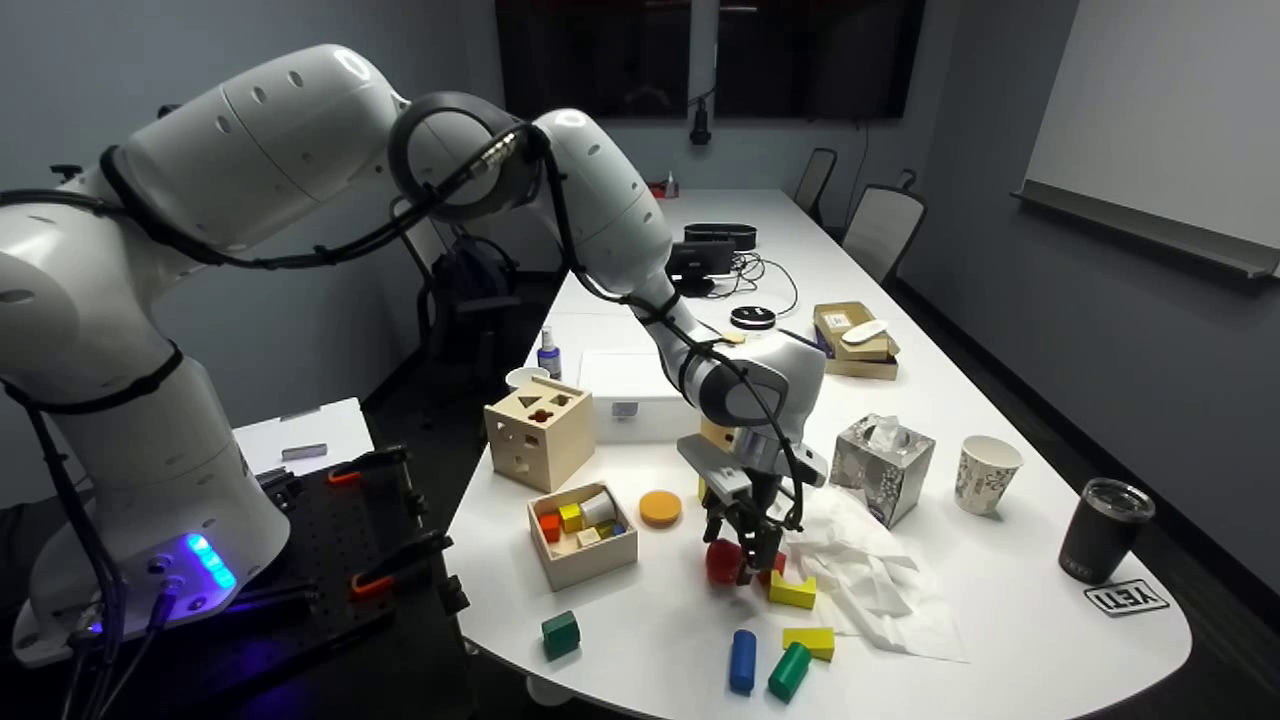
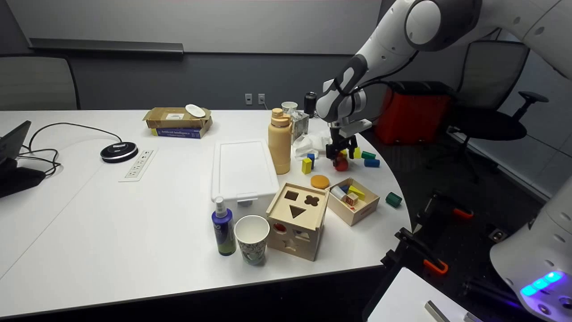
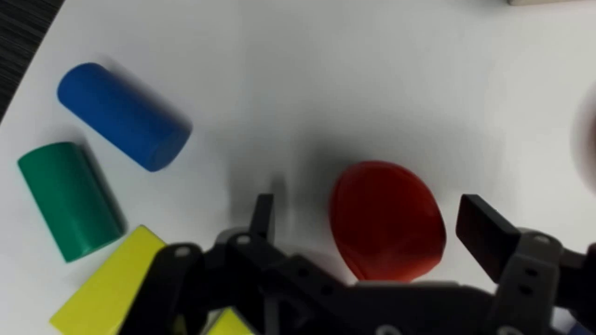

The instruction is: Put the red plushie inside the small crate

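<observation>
The red plushie (image 1: 722, 563) lies on the white table and shows in both exterior views (image 2: 341, 165). In the wrist view the red plushie (image 3: 386, 223) sits between the two spread fingers of my gripper (image 3: 367, 211), with a gap on each side, wider on the left; its lower part is hidden behind the gripper body. The gripper (image 1: 733, 553) points down around it in both exterior views (image 2: 342, 154). The small crate (image 1: 597, 563) stands nearer the robot base, with several blocks and a whitish cylinder inside; it also shows in an exterior view (image 2: 365, 213).
A red block (image 1: 776, 566) and a yellow arch block (image 1: 792, 592) lie right beside the gripper. Blue (image 1: 742, 660) and green (image 1: 790, 672) cylinders lie near the table edge. An orange disc (image 1: 660, 508) and the wooden cube (image 1: 540, 445) are near the crate. Crumpled tissue (image 1: 870, 570) lies behind.
</observation>
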